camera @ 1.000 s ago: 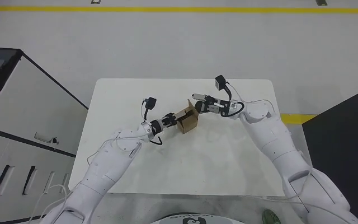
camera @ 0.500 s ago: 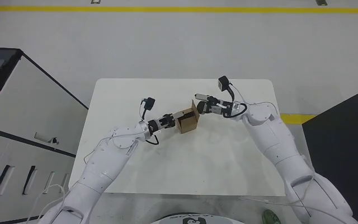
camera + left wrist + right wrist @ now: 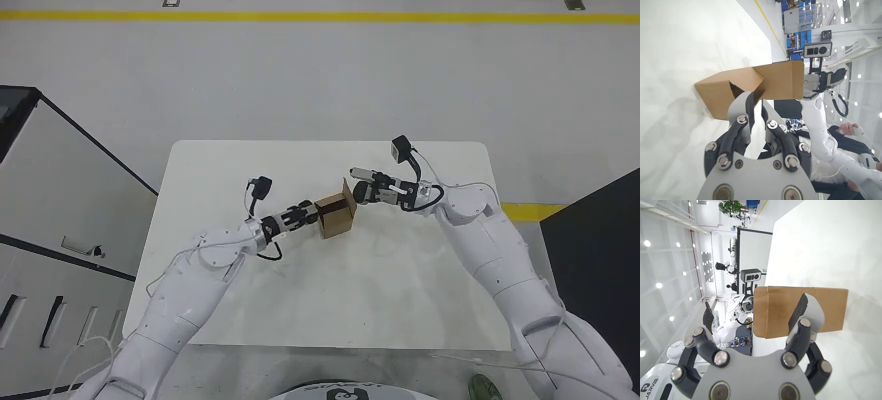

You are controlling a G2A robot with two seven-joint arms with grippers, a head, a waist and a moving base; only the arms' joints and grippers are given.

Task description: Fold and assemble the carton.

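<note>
Top: brown carton (image 3: 336, 217) sits mid-table on the white table (image 3: 420, 300), with one flap (image 3: 346, 190) standing upright on its right side. Left arm (image 3: 205, 275) stretches in low from the near-left corner. The left gripper (image 3: 312, 211) is at the carton's left side, touching it. Right arm (image 3: 490, 245) comes in from the right with the elbow bent. The right gripper (image 3: 358, 184) is just beside the raised flap; can't tell from here whether it touches.

Left wrist: left gripper (image 3: 757, 98) points straight at the carton (image 3: 719, 94). Jaws are drawn nearly together, still closing, with a gap between them and no cardboard clamped, at the carton's opening; dark interior shows there. Carton rests on the table (image 3: 687, 47). The flap (image 3: 781, 81) sticks out past the fingertips, rounded corners, clear of the table. Right arm (image 3: 817, 121) is behind the flap.

Right wrist: right gripper (image 3: 755, 298) has its jaws spread wide, holding nothing. One finger (image 3: 808, 311) lies in front of the carton's (image 3: 780, 313) broad outer panel, on the table side; can't tell if the pad touches it. The other finger (image 3: 707, 313) hangs in the air beyond the flap's free edge, off the cardboard. The panel faces the camera square-on, its far edge down on the table (image 3: 819, 247).
</note>
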